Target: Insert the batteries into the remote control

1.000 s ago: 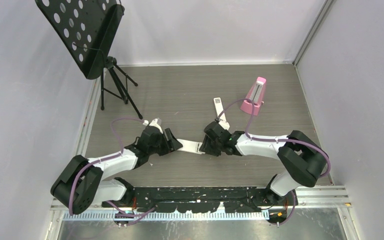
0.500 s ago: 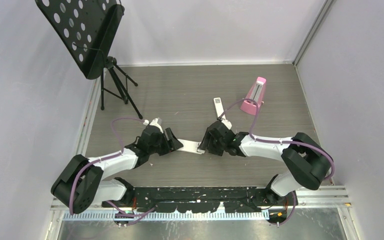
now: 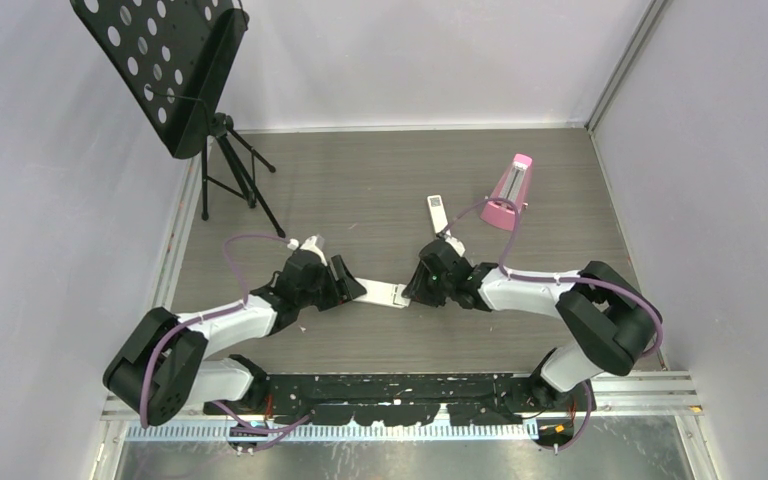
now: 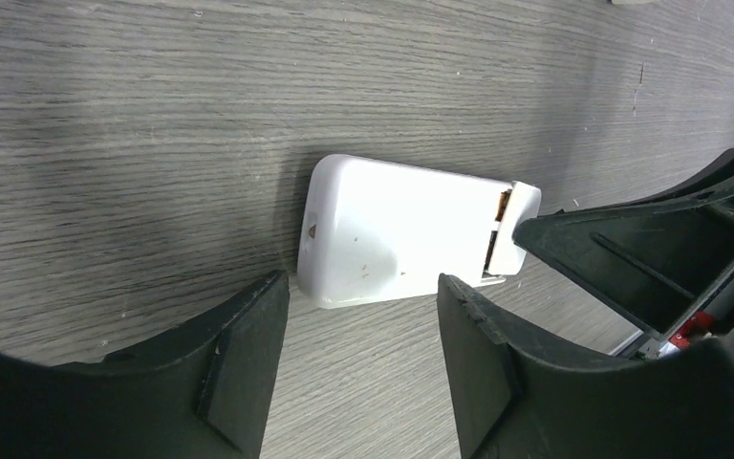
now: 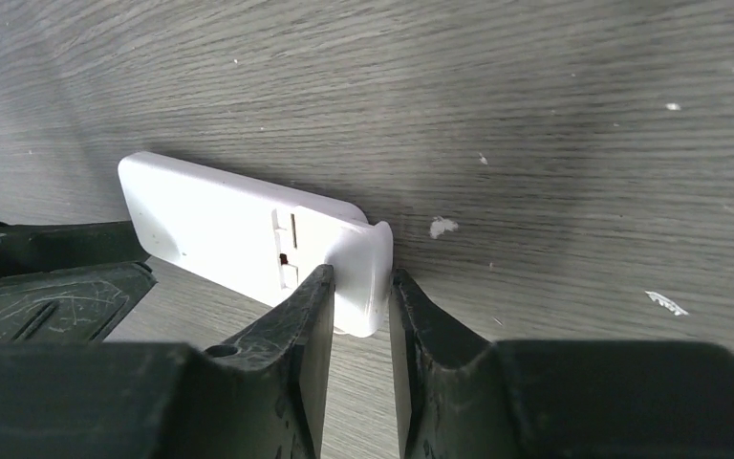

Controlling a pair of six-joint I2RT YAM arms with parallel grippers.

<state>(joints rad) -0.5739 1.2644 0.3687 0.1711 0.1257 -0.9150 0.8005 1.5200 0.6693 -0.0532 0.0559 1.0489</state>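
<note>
On the worktop [image 3: 380, 190], mid-scene, the remote control [image 4: 392, 234] lies back-up. Now the right gripper [image 5: 356, 285] is just closing its jaws on the cover end; the left gripper [image 4: 358, 295] keeps its jaws open around the other end. Cover removal looks next.

Top cam overhead; wrist cams close, facing each other (share remote control [image 4: 397, 234]).

Black perforated music stand [image 3: 165, 70] on a tripod far left, pink metronome [image 3: 510, 192] far right, slim white remote [image 3: 437, 212] near it, grey wood-grain table [image 3: 380, 165].
</note>
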